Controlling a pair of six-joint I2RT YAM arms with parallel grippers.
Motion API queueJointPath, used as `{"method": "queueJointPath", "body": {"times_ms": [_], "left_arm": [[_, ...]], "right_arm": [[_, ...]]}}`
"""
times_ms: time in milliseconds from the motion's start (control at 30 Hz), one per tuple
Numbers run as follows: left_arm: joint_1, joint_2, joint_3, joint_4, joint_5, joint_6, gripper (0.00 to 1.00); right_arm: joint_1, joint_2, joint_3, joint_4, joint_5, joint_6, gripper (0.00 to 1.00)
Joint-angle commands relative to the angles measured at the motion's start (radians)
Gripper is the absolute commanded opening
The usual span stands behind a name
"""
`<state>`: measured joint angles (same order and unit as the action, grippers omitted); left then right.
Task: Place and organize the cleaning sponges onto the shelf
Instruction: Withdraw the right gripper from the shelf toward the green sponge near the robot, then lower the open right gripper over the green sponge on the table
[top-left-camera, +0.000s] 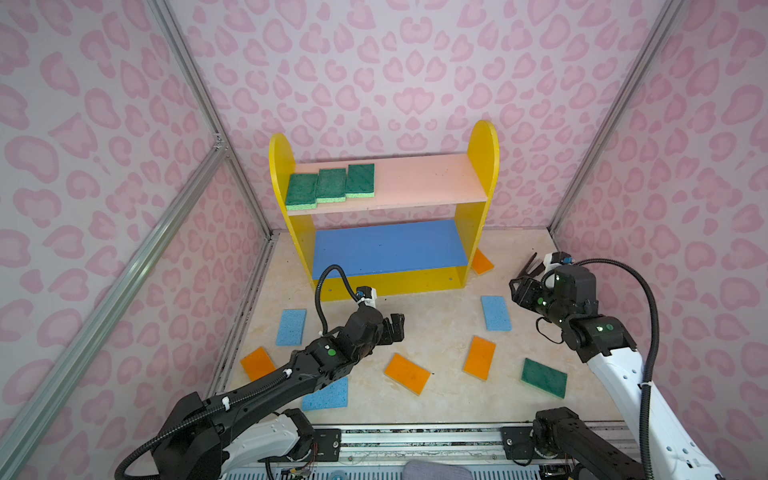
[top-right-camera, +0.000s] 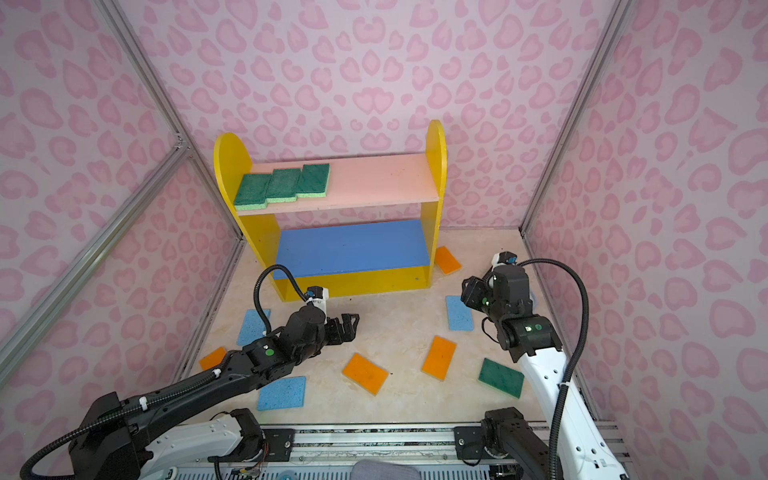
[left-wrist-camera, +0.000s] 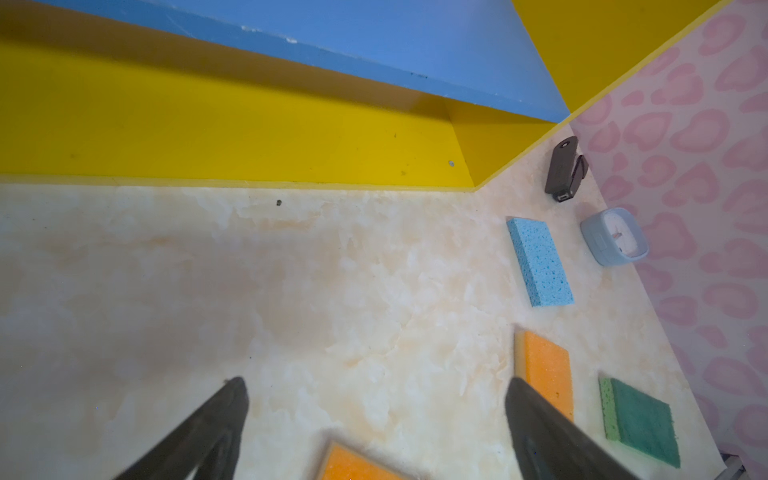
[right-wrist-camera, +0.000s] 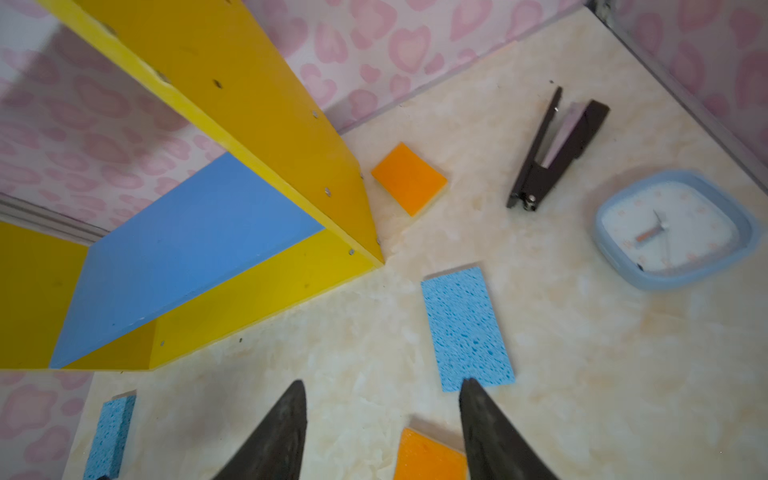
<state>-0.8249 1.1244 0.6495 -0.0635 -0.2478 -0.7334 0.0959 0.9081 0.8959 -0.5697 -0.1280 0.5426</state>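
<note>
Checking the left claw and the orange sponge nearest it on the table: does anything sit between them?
Nothing visible does. The left claw is open over bare tabletop, and the orange sponge lies flat and alone close by, touching no other sponge.

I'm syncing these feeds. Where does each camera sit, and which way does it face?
Top views: high behind the robot, looking down and forward at the shelf and table; left arm and right arm show.
Left wrist: on the left arm, facing the table before the shelf's bottom; the open left gripper shows.
Right wrist: on the right arm, facing the shelf's right end; the open right gripper shows.
Shared: both wrist views catch the same blue sponge, stapler and clock.
</note>
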Motion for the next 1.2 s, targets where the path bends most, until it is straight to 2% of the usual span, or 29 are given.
{"method": "queueJointPath", "body": {"times_ms": [0, 367, 533, 867, 1167], "left_arm": [[0.002, 0.029, -0.027, 0.088, 0.014, -0.002, 0.98], [0.001, 0.191, -0.068, 0.224, 0.078, -0.039, 0.97], [0.001, 0.240, -0.065, 0.247, 0.097, -0.050, 0.98], [0.008, 0.269, -0.066, 0.277, 0.108, -0.058, 0.97], [0.027, 0.277, -0.074, 0.292, 0.130, -0.068, 0.97]], "right_arm": [[-0.065, -0.028, -0.109, -0.048, -0.049, 0.044, 0.60], [-0.157, -0.058, -0.354, -0.048, 0.033, 0.111, 0.62], [-0.210, -0.069, -0.436, -0.023, 0.064, 0.167, 0.66], [-0.258, 0.016, -0.517, 0.063, 0.072, 0.207, 0.70], [-0.282, 0.146, -0.510, 0.108, 0.054, 0.206, 0.66]]}}
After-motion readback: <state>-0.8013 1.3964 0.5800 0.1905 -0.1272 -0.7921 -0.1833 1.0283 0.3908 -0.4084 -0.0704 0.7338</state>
